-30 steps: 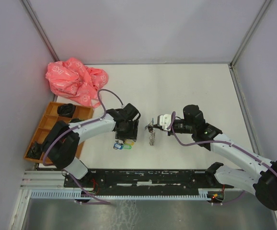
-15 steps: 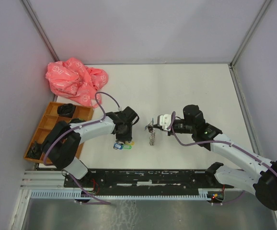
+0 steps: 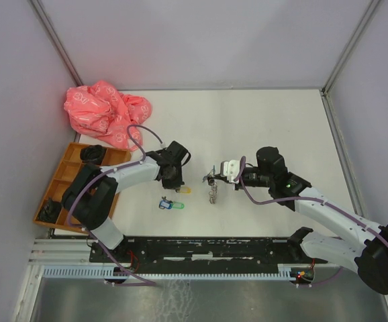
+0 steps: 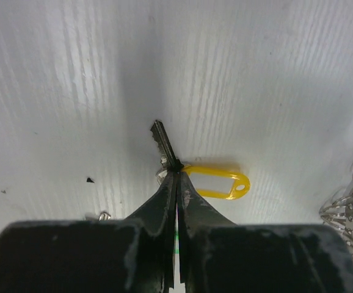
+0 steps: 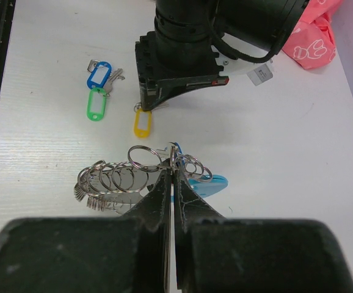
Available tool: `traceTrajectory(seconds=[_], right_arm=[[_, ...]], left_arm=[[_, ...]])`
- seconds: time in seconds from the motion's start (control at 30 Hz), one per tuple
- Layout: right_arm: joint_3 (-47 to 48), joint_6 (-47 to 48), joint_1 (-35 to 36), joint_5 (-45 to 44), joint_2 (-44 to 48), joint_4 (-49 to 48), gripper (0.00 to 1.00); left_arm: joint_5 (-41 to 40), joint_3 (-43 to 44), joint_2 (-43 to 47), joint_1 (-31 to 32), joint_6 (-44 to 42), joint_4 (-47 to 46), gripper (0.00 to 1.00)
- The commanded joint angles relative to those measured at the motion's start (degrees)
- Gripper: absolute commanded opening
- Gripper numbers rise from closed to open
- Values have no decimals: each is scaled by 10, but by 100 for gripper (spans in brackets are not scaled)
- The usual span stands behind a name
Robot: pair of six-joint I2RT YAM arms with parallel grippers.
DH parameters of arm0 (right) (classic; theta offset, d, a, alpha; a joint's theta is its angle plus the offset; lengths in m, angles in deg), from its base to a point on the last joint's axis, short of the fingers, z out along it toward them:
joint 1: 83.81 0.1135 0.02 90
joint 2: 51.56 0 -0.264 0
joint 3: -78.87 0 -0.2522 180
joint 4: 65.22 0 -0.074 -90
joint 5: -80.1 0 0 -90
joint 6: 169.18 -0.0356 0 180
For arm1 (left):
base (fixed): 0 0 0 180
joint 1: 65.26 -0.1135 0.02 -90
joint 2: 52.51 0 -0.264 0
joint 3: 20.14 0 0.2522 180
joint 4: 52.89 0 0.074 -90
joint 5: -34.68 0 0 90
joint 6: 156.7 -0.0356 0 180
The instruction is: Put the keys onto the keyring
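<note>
Jaws of the left gripper [image 4: 176, 173] pressed together on the yellow key [image 4: 165, 144], pinching it only at the neck, right at the fingertips. Blade poking out ahead, tag trailing off to one side. Lifted clear of the table [image 5: 286, 152] or not: cannot tell.

Jaws of the right gripper [image 5: 171, 160] together on the keyring [image 5: 112, 178], held near the table's middle, apart from the yellow key. Loops fanning out to one side, light-blue fob to the other.

Green key [image 5: 96, 104] and blue key [image 5: 101, 73] lying loose on the table just beside the left gripper, not yet on anything.

Likely trouble from here:
- Slipping or pivoting of the yellow key, with so thin a bite at the very tips and the tag's drag adding twist.
- Missing a loop: many bunched close, none visibly spread, so no ready gap for threading.
- Shoving the whole bunch aside instead of entering it, given a hold on the keyring at one point only.
- Knocking the two loose keys away while lifting, being so close to the left gripper.
</note>
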State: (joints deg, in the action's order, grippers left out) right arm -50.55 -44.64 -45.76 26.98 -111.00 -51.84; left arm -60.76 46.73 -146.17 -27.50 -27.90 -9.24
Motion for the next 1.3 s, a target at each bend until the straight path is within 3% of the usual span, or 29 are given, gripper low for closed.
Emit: traceTrajectory(seconds=[0.0, 0.17, 0.4, 0.57, 0.97, 1.27], right_arm=[[8, -4, 2, -3, 15, -33, 1], [8, -4, 3, -3, 15, -33, 1], [9, -4, 3, -5, 16, -33, 1], [8, -4, 3, -5, 15, -33, 1], [8, -4, 4, -5, 15, -33, 1], [8, -4, 4, -4, 15, -33, 1]], left_arm=[[-21, 8, -16, -39, 9, -28, 3], [-27, 26, -18, -59, -15, -12, 4], [-21, 8, 27, -59, -7, 4, 30], [-17, -1, 60, -59, 5, 10, 37], [2, 4, 41, -57, 10, -4, 36], [10, 6, 13, -52, 11, -14, 22]])
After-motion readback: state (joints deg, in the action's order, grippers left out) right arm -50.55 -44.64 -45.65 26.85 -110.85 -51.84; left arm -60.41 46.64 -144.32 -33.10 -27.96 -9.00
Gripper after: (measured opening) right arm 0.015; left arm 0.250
